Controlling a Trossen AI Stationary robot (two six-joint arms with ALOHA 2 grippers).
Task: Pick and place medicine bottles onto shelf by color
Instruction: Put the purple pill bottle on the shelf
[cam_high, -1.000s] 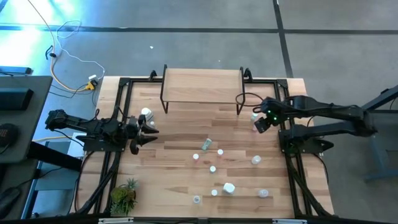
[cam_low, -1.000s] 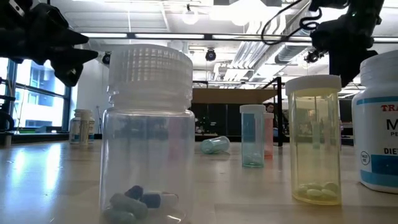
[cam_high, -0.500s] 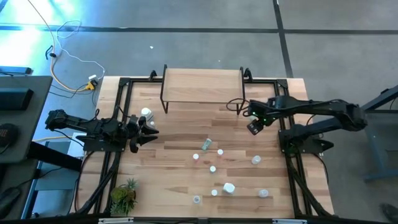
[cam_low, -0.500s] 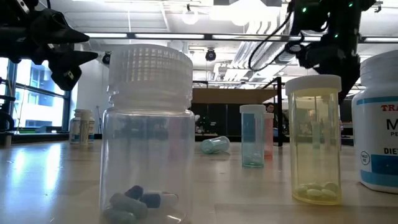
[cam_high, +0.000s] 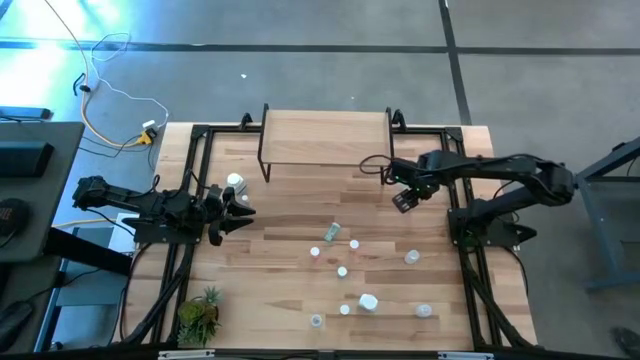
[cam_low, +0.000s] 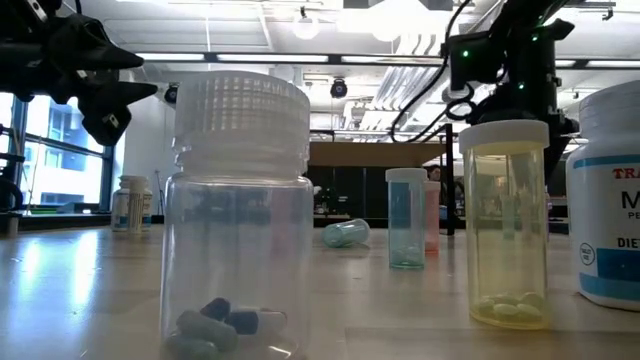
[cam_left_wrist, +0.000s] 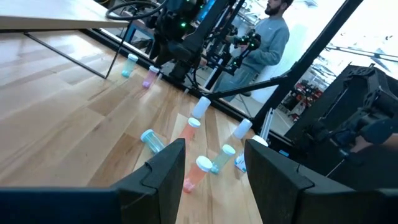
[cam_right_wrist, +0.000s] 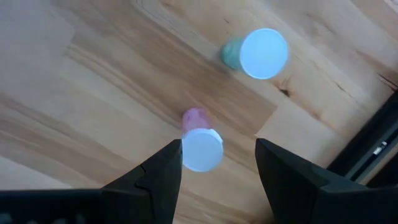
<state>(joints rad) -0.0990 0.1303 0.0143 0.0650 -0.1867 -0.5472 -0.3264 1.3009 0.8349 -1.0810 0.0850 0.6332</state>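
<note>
Pink and white-capped, one medicine bottle (cam_right_wrist: 198, 140) stands on the desk (cam_high: 300, 290) directly beneath my right end effector (cam_right_wrist: 217, 163), whose fingers are spread and empty (a green bottle (cam_right_wrist: 256, 54) stands just beside it). Both sit near the shelf (cam_high: 325, 138). My left end effector (cam_high: 240, 212) waits at the desk's left edge, fingers parted, holding nothing.

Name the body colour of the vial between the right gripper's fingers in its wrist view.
Pink, under a white cap: the pink vial, best in the right wrist view.
</note>
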